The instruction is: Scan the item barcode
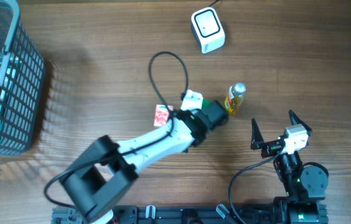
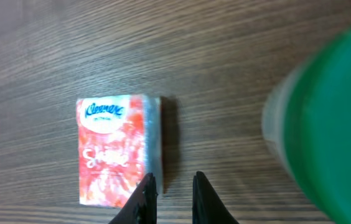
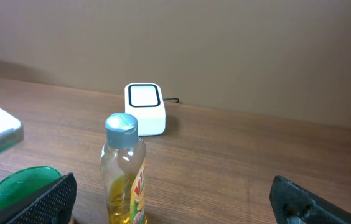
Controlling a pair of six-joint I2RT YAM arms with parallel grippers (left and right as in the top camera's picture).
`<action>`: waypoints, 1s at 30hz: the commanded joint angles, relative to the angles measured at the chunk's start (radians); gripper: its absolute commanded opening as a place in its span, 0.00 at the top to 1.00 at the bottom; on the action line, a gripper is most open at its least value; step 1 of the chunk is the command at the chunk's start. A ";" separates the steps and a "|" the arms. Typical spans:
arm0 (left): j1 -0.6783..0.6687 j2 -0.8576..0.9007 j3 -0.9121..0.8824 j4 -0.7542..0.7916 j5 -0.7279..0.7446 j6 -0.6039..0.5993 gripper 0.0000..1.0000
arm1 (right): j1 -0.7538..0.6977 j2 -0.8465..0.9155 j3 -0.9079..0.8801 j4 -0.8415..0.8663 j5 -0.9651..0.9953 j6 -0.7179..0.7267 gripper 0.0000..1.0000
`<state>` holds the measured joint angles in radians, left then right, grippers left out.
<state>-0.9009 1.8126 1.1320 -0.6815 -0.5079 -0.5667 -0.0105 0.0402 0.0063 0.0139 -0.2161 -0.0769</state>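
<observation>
Tissue pack (image 2: 114,151) lay flat on the wooden table (image 1: 101,50), red-and-white Kleenex face up, right at the tips of the left pincer (image 2: 170,190). That pincer was pinched nearly together, just a thin slit between the tips, and had nothing in it. One tip sat over the pack's lower right edge, but I couldn't tell if it actually touched. Something round with a green lid (image 3: 21,185) stood just beside the wrist, a big blur on the right of that wrist's view. Next to it stood a bottle (image 1: 235,98) of yellow liquid with a silver cap. White scanner (image 1: 208,30) sat well apart at the far edge, and the arm's black cable (image 1: 151,70) looped between it and the pack. Right pincer (image 1: 274,122) was spread wide and empty, near the bottle. Grey basket (image 1: 14,74) holding packets sat far left.
</observation>
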 commanded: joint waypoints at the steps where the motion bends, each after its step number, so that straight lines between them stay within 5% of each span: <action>1: 0.179 -0.127 0.029 -0.011 0.290 -0.003 0.88 | -0.007 -0.005 -0.001 0.002 0.008 -0.001 0.00; 5: 0.413 -0.184 0.029 -0.042 0.634 0.155 0.82 | -0.007 -0.005 -0.001 0.002 0.008 -0.002 0.00; 12: 0.600 -0.113 -0.038 -0.032 0.796 0.329 0.76 | -0.007 -0.005 -0.001 0.002 0.008 -0.001 0.00; 26: 0.592 0.039 -0.153 0.154 0.840 0.324 0.79 | -0.007 -0.005 -0.001 0.002 0.008 -0.002 0.00; 28: 0.591 0.038 -0.156 0.155 0.840 0.324 0.96 | -0.007 -0.005 -0.001 0.002 0.008 -0.002 0.00; 30: 0.594 0.031 -0.149 0.158 0.835 0.324 0.96 | -0.007 -0.005 -0.001 0.002 0.008 -0.002 0.00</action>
<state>-0.3035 1.8160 1.0073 -0.5186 0.3546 -0.2554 -0.0105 0.0402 0.0059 0.0139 -0.2161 -0.0772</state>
